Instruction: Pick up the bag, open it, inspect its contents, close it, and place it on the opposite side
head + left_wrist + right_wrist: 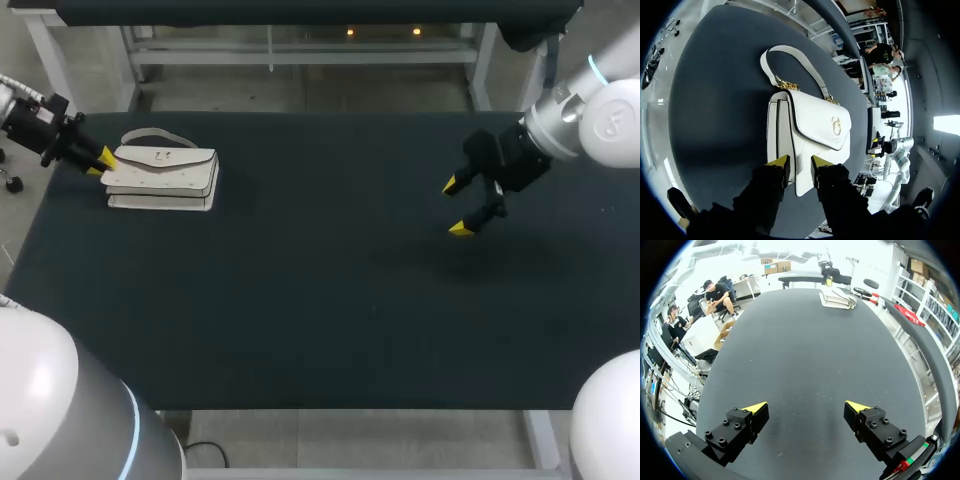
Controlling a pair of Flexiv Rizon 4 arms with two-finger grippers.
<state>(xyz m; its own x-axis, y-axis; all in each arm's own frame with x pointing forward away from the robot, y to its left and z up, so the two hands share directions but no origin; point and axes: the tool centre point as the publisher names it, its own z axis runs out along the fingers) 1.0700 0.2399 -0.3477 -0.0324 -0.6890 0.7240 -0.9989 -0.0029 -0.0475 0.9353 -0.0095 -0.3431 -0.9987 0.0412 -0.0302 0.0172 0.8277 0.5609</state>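
Observation:
A white handbag [163, 177] with a gold clasp and a curved handle lies flat on the black table [330, 300] at the far left. My left gripper [103, 162] is at the bag's left end. In the left wrist view the bag [810, 130] stretches ahead of the left gripper [800, 167], and its near corner sits between the narrowly parted yellow fingertips [779, 162]; the grip looks loosened. My right gripper [461, 206] hovers wide open over the table's right half, holding nothing. From the right gripper [805, 410] the bag [836, 297] shows far ahead across the table.
Dark cloth covers the whole table [805, 355]. The bag lies close to the table's left and far edges [60, 180]. Nothing else stands on the table.

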